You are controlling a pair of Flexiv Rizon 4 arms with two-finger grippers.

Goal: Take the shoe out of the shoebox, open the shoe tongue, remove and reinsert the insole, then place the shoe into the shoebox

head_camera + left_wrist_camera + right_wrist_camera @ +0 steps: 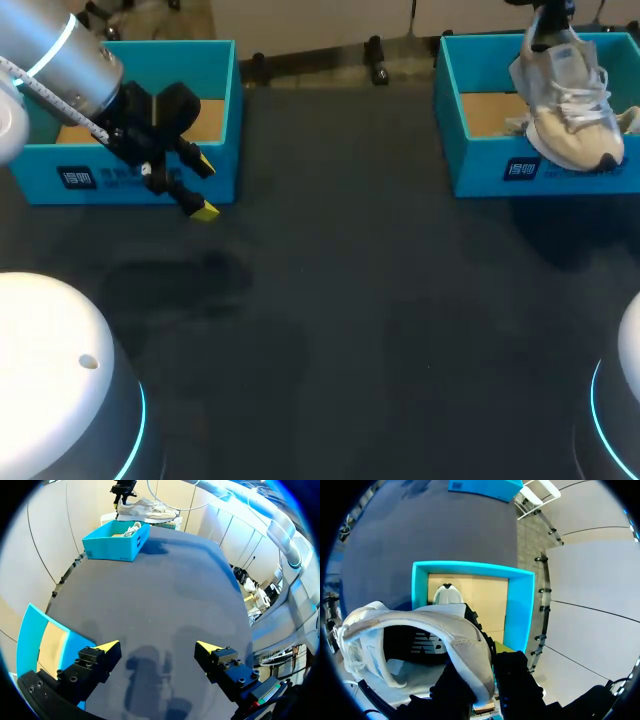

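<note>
Surface [350,330], dark and wide, stretches ahead of the left pincer [157,647], which hangs above it with its yellow tips far apart and nothing between them. Just beside that pincer is the left shoebox [130,175], teal with a bare cardboard floor. The left wrist view catches only one corner of it next to a finger, while the head view shows most of it. The right shoebox [517,610], also teal, lies directly under the right pincer [487,665]. The shoe [570,110], pale with white laces, hangs in the air over that box, its heel collar clamped between the right pincer's black fingers. That grip is plain in the right wrist view, whereas the head view shows little of the pincer above the heel. The right wrist view also looks straight down into the box, where the toe of a second shoe [445,594] rests on the cardboard floor under the held one.
</note>
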